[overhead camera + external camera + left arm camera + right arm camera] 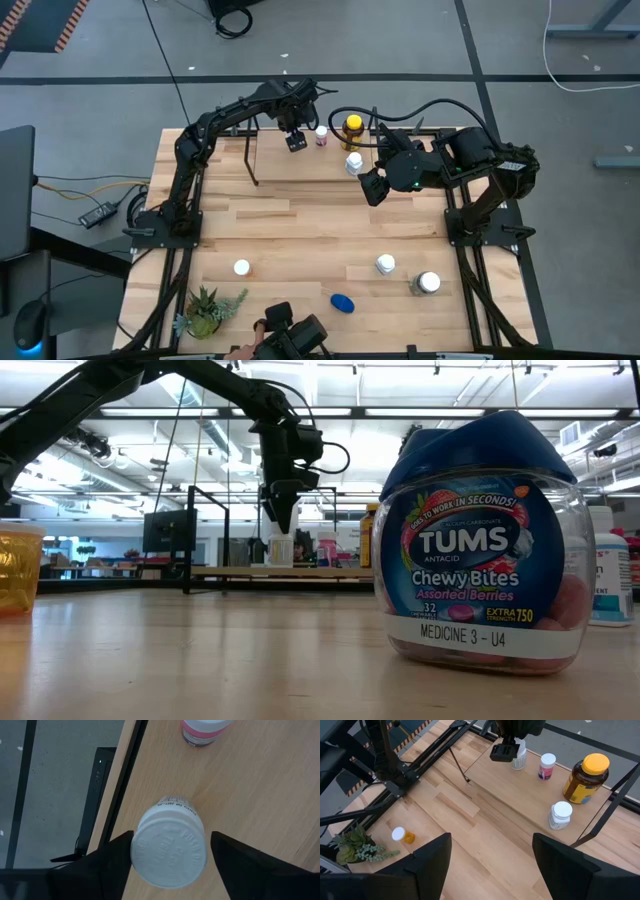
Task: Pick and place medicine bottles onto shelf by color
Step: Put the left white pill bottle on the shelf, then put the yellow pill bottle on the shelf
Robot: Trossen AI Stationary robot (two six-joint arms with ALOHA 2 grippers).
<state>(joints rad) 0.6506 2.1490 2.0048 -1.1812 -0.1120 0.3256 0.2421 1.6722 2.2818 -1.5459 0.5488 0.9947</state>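
A white-capped medicine bottle (170, 852) stands upright on the shelf (300, 165) near its far left corner. My left gripper (172, 855) points down over it, open, one finger on each side of the cap; it also shows in the low view (279, 510). Also standing on the shelf are a pink-and-white bottle (547, 766), a yellow-capped amber bottle (585, 779) and a white bottle (560, 815). My right gripper (490, 870) hangs open and empty above the table, by the shelf's right end. My left gripper has a clear gap between one finger (235, 857) and the cap. The other finger (117, 855) lies right at the cap's side (136, 851); whether it touches, I cannot tell. The bottle stands on its base on the shelf.
On the near half of the table stand an orange bottle with a white cap (241, 268), a white bottle (385, 265), a clear-greyish bottle (425, 283) and a blue-capped bottle (342, 302). A potted plant (205, 312) sits at the near left corner.
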